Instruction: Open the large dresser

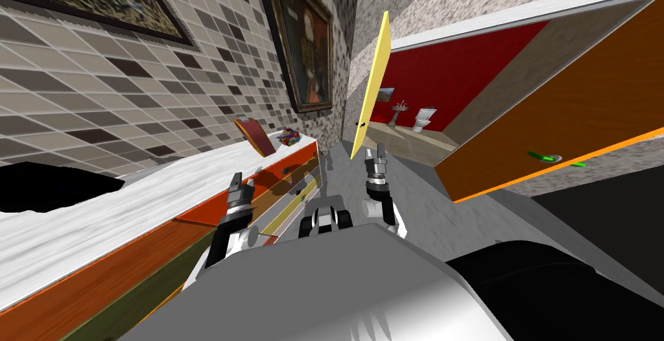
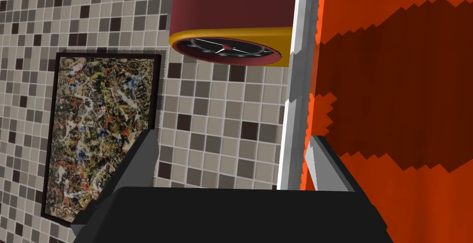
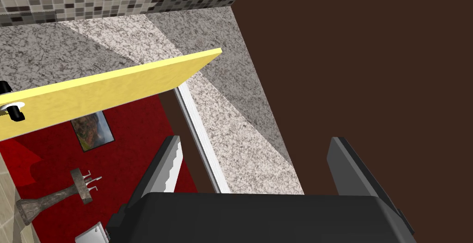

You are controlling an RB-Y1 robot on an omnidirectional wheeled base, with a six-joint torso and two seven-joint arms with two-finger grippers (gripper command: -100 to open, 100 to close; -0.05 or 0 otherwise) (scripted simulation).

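Observation:
The large dresser (image 1: 194, 217) runs along the tiled wall on my left, with a white top (image 1: 117, 207) and orange, olive and yellow drawer fronts. My left gripper (image 1: 237, 185) is open and hovers at the dresser's upper front edge. In the left wrist view, the white top edge (image 2: 292, 92) and orange front (image 2: 392, 92) lie between the left gripper (image 2: 233, 161) fingers, close to one fingertip (image 2: 323, 161). Nothing is held. My right gripper (image 1: 375, 155) is raised in front of me and is open and empty (image 3: 258, 166).
A dark red clock (image 1: 256, 135) and a small multicoloured object (image 1: 288, 137) stand on the dresser's far end. A yellow door (image 1: 373, 84) stands open ahead onto a red-walled bathroom. A large orange door (image 1: 564, 117) juts in on the right. Paintings (image 2: 99, 129) hang on the tiles.

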